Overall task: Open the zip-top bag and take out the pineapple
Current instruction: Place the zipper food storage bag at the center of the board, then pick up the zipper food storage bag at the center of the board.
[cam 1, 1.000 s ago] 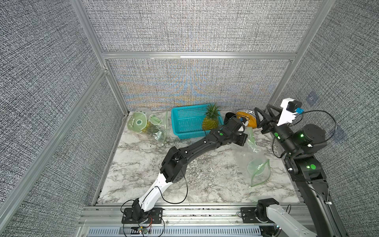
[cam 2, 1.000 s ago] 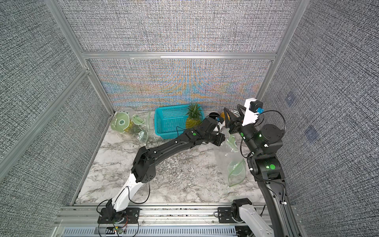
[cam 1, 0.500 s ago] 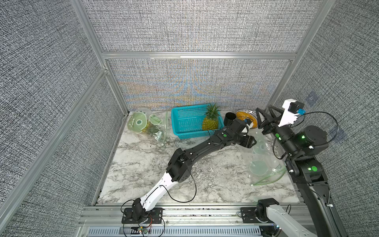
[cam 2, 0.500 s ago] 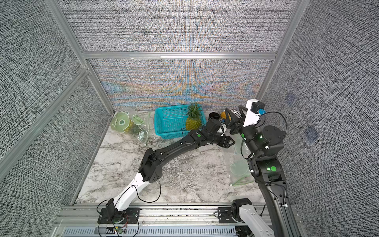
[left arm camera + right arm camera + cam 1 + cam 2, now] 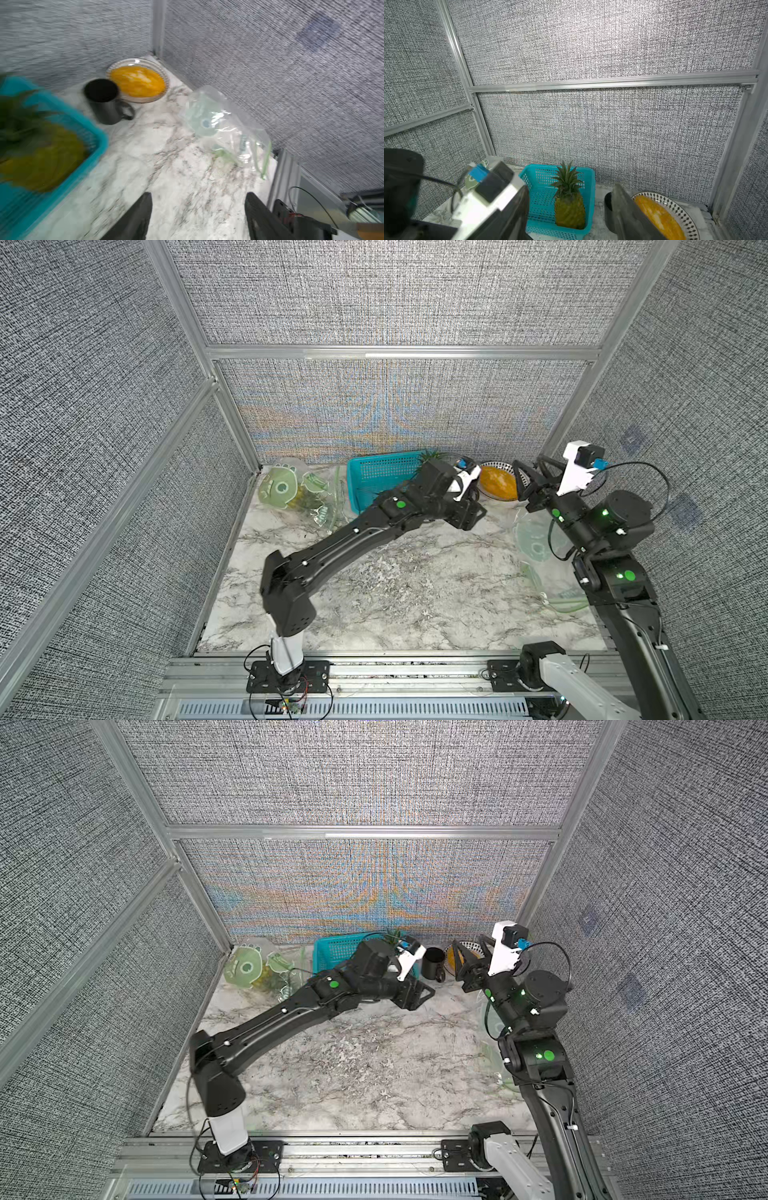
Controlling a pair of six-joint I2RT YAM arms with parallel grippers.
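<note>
See zip-top bag [image 5: 220,128] slumped flat on the desk [image 5: 415,593] under the right arm by the side wall, looking empty; a second ago hung pinched in the left fingers [image 5: 141,216]. Mark those as now spread wide, holding nothing, hovering over bare desk short of the bag. Mark right fingers [image 5: 627,209] as parted too, same as before, empty, raised toward the back corner. Further back, note black mug [image 5: 104,104] just beside plate [image 5: 675,204] of orange food. At the back wall, find pineapple [image 5: 569,209] upright inside teal basket [image 5: 537,199], well apart from the bag. Read the release as the closing step for this bag only: pineapple out, bag let go, probably second bag next. Find second bag [image 5: 291,493] far left, pineapple still inside.
</note>
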